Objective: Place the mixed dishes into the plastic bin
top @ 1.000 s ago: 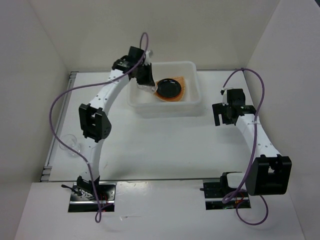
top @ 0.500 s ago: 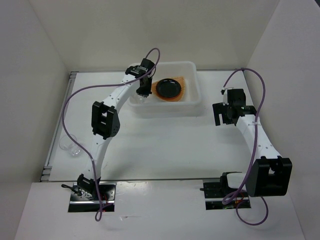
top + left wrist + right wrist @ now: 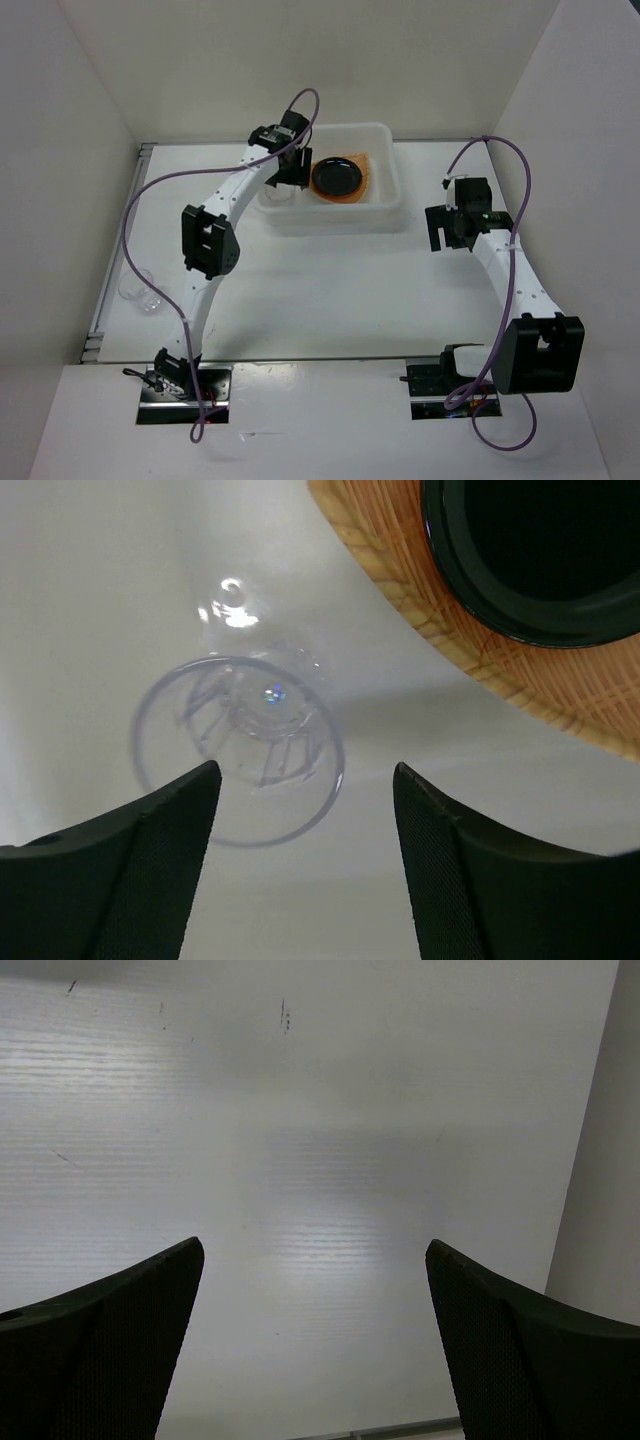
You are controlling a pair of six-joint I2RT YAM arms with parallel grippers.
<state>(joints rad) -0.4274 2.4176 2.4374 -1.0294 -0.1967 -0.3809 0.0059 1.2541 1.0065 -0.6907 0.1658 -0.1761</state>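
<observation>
The plastic bin (image 3: pixel 340 222) stands at the back middle of the table. Inside it a black plate (image 3: pixel 337 177) rests on the tan woven plate (image 3: pixel 366 185). My left gripper (image 3: pixel 285 184) hangs open over the bin's left end. Just below it a clear cup (image 3: pixel 240 750) lies free on the bin floor (image 3: pixel 90 590), ahead of the left gripper (image 3: pixel 305 770) and beside the woven plate (image 3: pixel 520 675) and black plate (image 3: pixel 540 550). A second clear cup (image 3: pixel 138 290) sits at the table's left edge. My right gripper (image 3: pixel 438 232) is open and empty, right of the bin.
White walls close in the table on the left, back and right. A metal rail (image 3: pixel 112 260) runs along the left edge by the second cup. The right gripper (image 3: pixel 315 1245) looks down on bare white tabletop (image 3: pixel 320 1110).
The left arm swung over the bin's left end and lowered. Its jaws then opened, and the clear cup now lies loose on the bin floor. The right arm has not moved.
</observation>
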